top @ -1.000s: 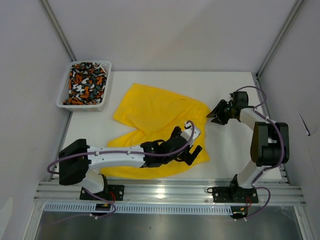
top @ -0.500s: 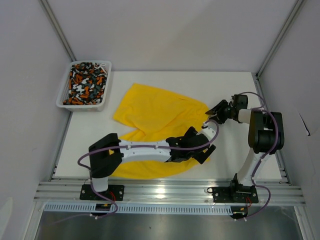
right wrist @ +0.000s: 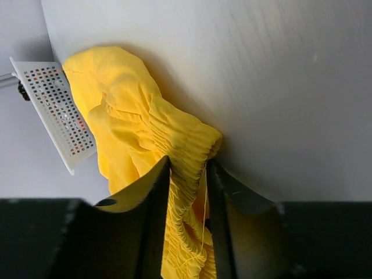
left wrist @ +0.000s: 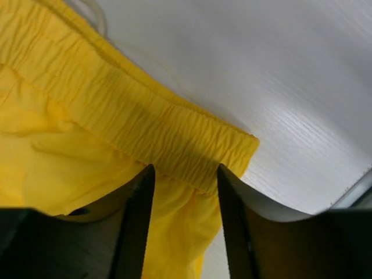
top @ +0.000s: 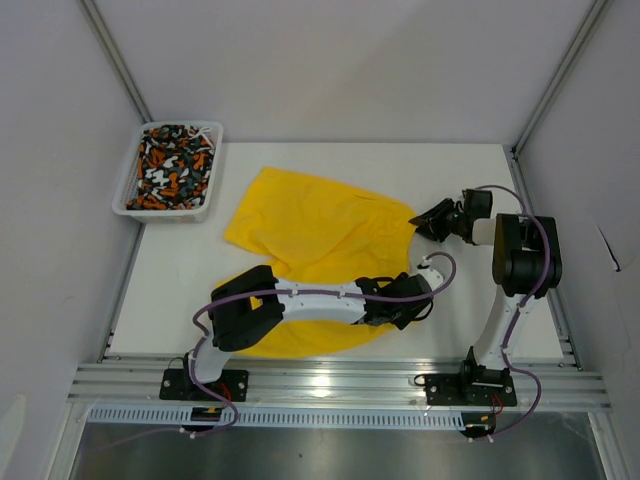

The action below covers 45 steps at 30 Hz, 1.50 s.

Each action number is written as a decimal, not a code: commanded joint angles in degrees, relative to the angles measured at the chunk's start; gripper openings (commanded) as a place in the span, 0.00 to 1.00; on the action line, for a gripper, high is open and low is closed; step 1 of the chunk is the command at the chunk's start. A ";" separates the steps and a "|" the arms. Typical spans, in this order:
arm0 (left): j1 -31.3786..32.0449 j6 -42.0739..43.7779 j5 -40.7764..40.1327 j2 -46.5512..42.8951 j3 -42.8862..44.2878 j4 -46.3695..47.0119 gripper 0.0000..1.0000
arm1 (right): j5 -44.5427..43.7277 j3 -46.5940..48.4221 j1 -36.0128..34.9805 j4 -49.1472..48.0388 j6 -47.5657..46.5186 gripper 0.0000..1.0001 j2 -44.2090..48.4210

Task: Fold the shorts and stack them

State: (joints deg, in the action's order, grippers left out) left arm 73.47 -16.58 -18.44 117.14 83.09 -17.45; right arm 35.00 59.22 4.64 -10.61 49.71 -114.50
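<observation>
The yellow shorts [top: 310, 240] lie spread on the white table, with the waistband toward the right. My left gripper [top: 408, 308] is at the near right corner of the waistband. In the left wrist view its fingers [left wrist: 185, 174] stand apart astride the elastic band [left wrist: 174, 145], with flat cloth between them. My right gripper [top: 422, 222] is at the far right corner of the waistband. In the right wrist view it [right wrist: 188, 165] is closing on the bunched waistband [right wrist: 186, 145], and a pale drawstring hangs beside it. The patterned shorts [top: 172, 165] lie crumpled in the basket.
The white mesh basket [top: 165, 212] stands at the far left corner, and its wall [right wrist: 55, 110] shows in the right wrist view. Grey walls and metal frame posts close in the table on three sides. A rail runs along the near edge.
My left arm has reached to the right along the near edge of the yellow shorts to the waistband corner, and its jaws have narrowed. My right gripper is closing on the far corner.
</observation>
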 commanded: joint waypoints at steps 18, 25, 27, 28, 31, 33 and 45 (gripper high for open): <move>-0.87 -3.02 21.69 -2.88 -8.73 9.28 0.27 | -3.45 17.40 -0.16 4.18 -5.76 0.00 -8.72; -2.28 -3.99 24.67 -9.53 -11.27 14.28 0.32 | -7.14 25.93 -0.43 10.26 -9.02 0.00 -12.50; -2.81 -3.73 24.24 -13.50 -12.60 14.73 0.41 | -8.89 31.29 -0.43 14.63 -9.81 0.00 -14.87; -2.98 -3.46 23.63 -18.13 -13.64 14.64 0.43 | -9.25 35.40 -0.43 15.61 -9.90 0.00 -15.83; -3.42 -2.85 18.27 -25.62 -16.63 14.03 0.61 | -11.18 42.27 -0.25 19.74 -10.43 0.06 -19.88; -4.39 -4.07 12.23 -33.44 -21.55 14.11 0.74 | -12.06 50.35 -0.08 24.72 -10.95 0.43 -23.03; -17.66 -22.17 -6.51 -71.84 -52.58 10.21 0.99 | -19.36 31.95 -0.51 30.30 -16.49 0.99 3.90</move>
State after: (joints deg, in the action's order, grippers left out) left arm 56.64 -30.68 -17.52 51.20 32.47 -1.83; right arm 18.24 95.79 4.25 18.94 36.03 -121.82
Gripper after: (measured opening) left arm 0.990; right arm 0.993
